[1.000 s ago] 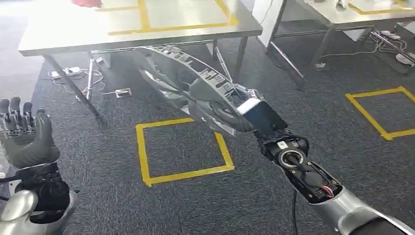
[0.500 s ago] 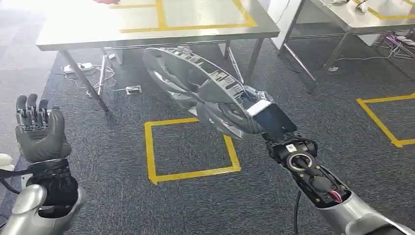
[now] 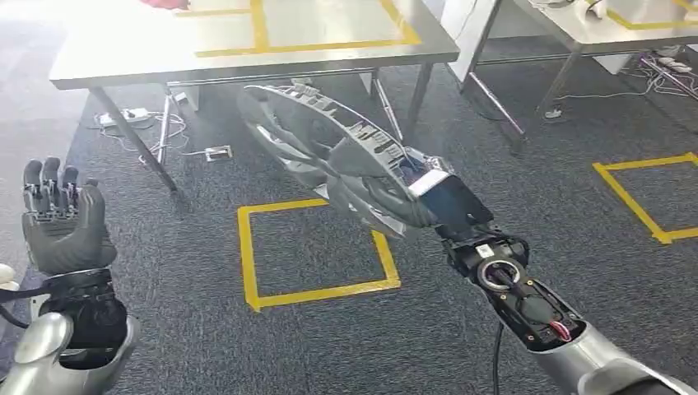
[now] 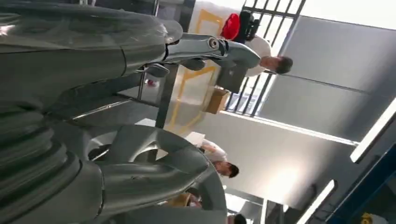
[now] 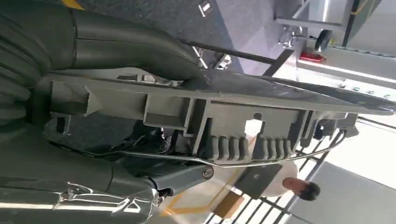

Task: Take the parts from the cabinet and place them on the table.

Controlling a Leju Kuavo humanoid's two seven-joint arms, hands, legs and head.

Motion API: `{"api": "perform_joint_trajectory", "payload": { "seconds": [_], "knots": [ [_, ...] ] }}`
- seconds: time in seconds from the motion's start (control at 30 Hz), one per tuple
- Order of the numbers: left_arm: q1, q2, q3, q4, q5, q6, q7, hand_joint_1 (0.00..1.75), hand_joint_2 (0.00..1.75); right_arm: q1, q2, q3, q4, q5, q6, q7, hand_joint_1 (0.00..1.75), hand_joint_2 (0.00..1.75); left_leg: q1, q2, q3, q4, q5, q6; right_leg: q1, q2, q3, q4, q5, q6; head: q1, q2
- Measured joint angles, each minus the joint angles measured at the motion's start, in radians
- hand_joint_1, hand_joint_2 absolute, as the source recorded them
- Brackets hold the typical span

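Note:
My right hand (image 3: 411,191) grips the rim of a large grey plastic wheel cover (image 3: 325,148), held tilted in the air above the carpet and in front of a metal table (image 3: 99,58). In the right wrist view the cover's ribbed rim (image 5: 224,112) and wire ring run across the picture, clamped under the thick thumb (image 5: 126,44). My left hand (image 3: 62,222) is raised at the left, fingers upright and apart, holding nothing. The left wrist view looks past the left hand (image 4: 140,177) toward the cover's edge (image 4: 93,28).
A yellow tape square (image 3: 317,251) marks the carpet below the cover; another (image 3: 650,193) lies to the right. The table carries yellow tape and a red thing (image 3: 169,3). A second table (image 3: 593,29) stands at the right. Cables (image 3: 136,119) lie under the table. People (image 4: 271,63) stand beyond.
The camera has shifted, so the whole scene slid slightly. My left hand has stayed at about the same height since a second ago. My right hand still holds the wheel cover the same way.

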Motion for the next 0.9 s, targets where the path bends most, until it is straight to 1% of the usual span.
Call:
{"api": "perform_joint_trajectory", "payload": {
  "seconds": [0.03,0.07,0.1,0.13,0.17,0.2,0.23,0.27,0.3,0.33,0.37,0.4,0.43,0.47,0.5,0.53,0.57,0.6,0.63,0.67,0.7,0.73,0.77,0.8,0.83,0.87,0.9],
  "knots": [
    [0.000,0.000,0.000,0.000,0.000,-0.004,0.000,0.00,1.75,0.002,0.000,0.000,-0.001,0.002,-0.002,0.001,1.75,1.75,0.000,0.000,0.000,0.000,0.000,0.000,0.000,0.000,0.000,0.000,0.000,0.000,-0.001,0.000],
    [-0.001,0.000,0.000,0.000,0.000,-0.007,0.000,0.00,1.75,0.003,0.000,0.000,-0.001,0.003,-0.002,0.001,1.75,1.75,-0.011,-0.001,-0.002,0.004,-0.004,0.005,-0.002,-0.001,0.005,-0.012,0.004,0.006,-0.001,0.000],
    [-0.004,0.000,0.000,0.000,0.000,-0.010,-0.001,0.00,1.75,0.004,0.000,0.000,-0.005,0.005,-0.005,0.002,1.75,1.75,-0.006,-0.002,0.008,-0.016,0.000,0.017,-0.001,-0.004,0.011,-0.018,0.004,0.015,-0.007,0.000],
    [-0.004,-0.005,0.000,0.001,0.000,-0.011,-0.002,0.00,1.75,0.008,0.000,-0.002,-0.008,0.006,-0.006,0.002,1.75,1.75,0.009,0.000,0.025,-0.034,0.008,0.020,-0.005,0.000,0.003,-0.009,-0.002,0.014,-0.006,0.000],
    [-0.008,-0.005,0.000,0.002,0.000,-0.014,-0.005,0.00,1.75,0.009,0.000,-0.002,-0.009,0.006,-0.007,0.002,1.75,1.75,0.010,0.001,0.035,-0.044,0.009,0.023,-0.002,0.006,-0.011,0.029,-0.026,0.013,0.000,0.000],
    [-0.011,-0.005,0.000,0.002,0.000,-0.014,-0.005,0.00,1.75,0.009,0.000,-0.002,-0.009,0.006,-0.008,0.001,1.75,1.75,0.009,0.001,0.039,-0.045,0.010,0.023,-0.003,0.010,-0.048,0.109,-0.063,0.013,0.007,0.000],
    [-0.011,-0.007,0.000,0.003,0.000,-0.016,-0.005,0.00,1.75,0.010,0.000,-0.002,-0.009,0.006,-0.009,-0.001,1.75,1.75,0.009,0.001,0.042,-0.045,0.008,0.024,-0.005,0.012,-0.098,0.208,-0.102,0.015,0.013,0.000],
    [-0.010,-0.008,0.000,0.005,0.000,-0.016,-0.005,0.00,1.75,0.013,0.000,-0.002,-0.009,0.006,-0.009,-0.001,1.75,1.75,0.008,0.001,0.043,-0.045,0.005,0.023,-0.005,0.012,-0.136,0.277,-0.125,0.017,0.015,0.000],
    [-0.010,-0.009,0.000,0.006,0.000,-0.016,-0.005,0.00,1.75,0.019,0.000,-0.002,-0.009,0.006,-0.009,0.001,1.75,1.75,0.009,0.000,0.046,-0.044,0.002,0.020,-0.007,0.012,-0.169,0.328,-0.128,0.021,0.016,0.000],
    [-0.010,-0.010,0.000,0.008,0.000,-0.016,-0.005,0.00,1.75,0.024,0.000,-0.002,-0.009,0.006,-0.009,0.002,1.75,1.75,0.011,-0.003,0.050,-0.043,-0.001,0.015,-0.010,0.012,-0.167,0.311,-0.103,0.022,0.018,0.000],
    [-0.010,-0.010,0.000,0.009,0.000,-0.016,-0.005,0.00,1.75,0.027,0.000,-0.002,-0.009,0.006,-0.009,0.002,1.75,1.75,0.015,-0.007,0.053,-0.039,-0.006,0.010,-0.015,0.011,-0.145,0.251,-0.060,0.024,0.021,0.000],
    [-0.010,-0.010,0.000,0.009,0.000,-0.016,-0.005,0.00,1.75,0.027,0.000,-0.001,-0.009,0.006,-0.009,0.002,1.75,1.75,0.019,-0.010,0.056,-0.032,-0.013,0.002,-0.020,0.011,-0.103,0.156,-0.002,0.028,0.021,0.000],
    [-0.010,-0.012,0.000,0.010,0.000,-0.016,-0.005,0.00,1.75,0.026,0.000,-0.002,-0.009,0.006,-0.009,0.001,1.75,1.75,0.023,-0.013,0.058,-0.021,-0.022,-0.007,-0.026,0.011,-0.065,0.065,0.046,0.033,0.025,0.000],
    [-0.010,-0.012,0.000,0.010,0.000,-0.016,-0.005,0.00,1.75,0.026,0.000,-0.002,-0.008,0.006,-0.009,0.001,1.75,1.75,0.020,-0.017,0.050,-0.015,-0.029,-0.018,-0.025,0.022,-0.051,0.038,0.019,0.044,0.031,0.000],
    [-0.013,-0.012,0.000,0.011,0.001,-0.016,-0.006,0.00,1.75,0.024,0.000,-0.002,-0.010,0.006,-0.010,-0.001,1.75,1.75,0.013,-0.018,0.041,0.001,-0.031,-0.024,-0.024,0.027,-0.041,0.026,0.019,0.032,0.036,0.000],
    [-0.013,-0.012,0.000,0.011,0.000,-0.018,-0.007,0.00,1.75,0.027,0.000,-0.001,-0.011,0.006,-0.010,-0.001,1.75,1.75,0.013,-0.020,0.035,-0.004,-0.026,-0.029,-0.023,0.026,-0.048,0.039,0.018,0.021,0.030,0.000],
    [-0.011,-0.012,0.000,0.012,0.001,-0.019,-0.008,0.00,1.75,0.029,0.000,-0.002,-0.010,0.006,-0.010,-0.001,1.75,1.75,0.016,-0.020,0.036,-0.007,-0.024,-0.034,-0.018,0.026,-0.053,0.044,0.015,0.013,0.017,0.000],
    [-0.011,-0.012,0.000,0.013,0.001,-0.019,-0.008,0.00,1.75,0.030,0.000,-0.002,-0.009,0.011,-0.010,-0.001,1.75,1.75,0.019,-0.019,0.039,-0.008,-0.025,-0.038,-0.017,0.027,-0.053,0.044,0.015,0.006,0.016,0.000],
    [-0.011,-0.012,0.000,0.013,0.001,-0.019,-0.008,0.00,1.75,0.030,0.000,-0.002,-0.009,0.016,-0.010,-0.001,1.75,1.75,0.021,-0.015,0.035,-0.004,-0.033,-0.043,-0.022,0.026,-0.046,0.039,0.015,-0.005,0.014,0.000],
    [-0.013,-0.012,0.000,0.014,0.001,-0.020,-0.009,0.00,1.75,0.029,0.000,-0.002,-0.009,0.019,-0.010,-0.003,1.75,1.75,0.021,-0.003,0.024,0.026,-0.047,-0.045,-0.020,0.026,-0.042,0.039,0.014,-0.010,0.003,0.000],
    [-0.015,-0.012,0.000,0.014,0.001,-0.021,-0.011,0.00,1.75,0.026,0.000,-0.002,-0.009,0.021,-0.010,-0.006,1.75,1.75,0.021,0.001,-0.015,0.101,-0.079,-0.046,-0.019,0.025,-0.041,0.038,0.011,-0.016,-0.007,0.000],
    [-0.015,-0.012,0.000,0.015,0.002,-0.022,-0.011,0.00,1.75,0.025,0.000,-0.002,-0.009,0.021,-0.010,-0.008,1.75,1.75,0.019,0.001,-0.057,0.178,-0.110,-0.047,-0.017,0.025,-0.040,0.038,0.009,-0.019,-0.014,0.000],
    [-0.014,-0.012,0.000,0.017,0.003,-0.024,-0.011,0.00,1.75,0.026,0.000,-0.002,-0.009,0.021,-0.009,-0.011,1.75,1.75,0.017,0.001,-0.114,0.275,-0.140,-0.046,-0.012,0.024,-0.038,0.038,0.006,-0.024,-0.021,0.000],
    [-0.013,-0.012,0.000,0.018,0.003,-0.025,-0.011,0.00,1.75,0.026,0.000,-0.002,-0.009,0.021,-0.008,-0.011,1.75,1.75,0.016,0.001,-0.153,0.333,-0.149,-0.043,-0.009,0.024,-0.036,0.038,0.003,-0.029,-0.025,0.000],
    [-0.012,-0.012,0.000,0.021,0.003,-0.027,-0.011,0.00,1.75,0.027,0.000,-0.002,-0.009,0.021,-0.007,-0.011,1.75,1.75,0.013,0.001,-0.171,0.341,-0.129,-0.037,-0.003,0.024,-0.031,0.038,0.000,-0.033,-0.029,0.000],
    [-0.013,-0.012,0.000,0.022,0.003,-0.027,-0.011,0.00,1.75,0.027,0.000,-0.002,-0.009,0.021,-0.006,-0.011,1.75,1.75,0.010,0.001,-0.161,0.299,-0.089,-0.028,0.001,0.024,-0.025,0.038,-0.005,-0.035,-0.033,0.000],
    [-0.014,-0.012,0.000,0.023,0.003,-0.028,-0.011,0.00,1.75,0.027,0.000,-0.002,-0.009,0.021,-0.005,-0.011,1.75,1.75,0.005,0.000,-0.129,0.220,-0.037,-0.018,0.004,0.025,-0.017,0.038,-0.010,-0.035,-0.037,0.000]
  ]
}}
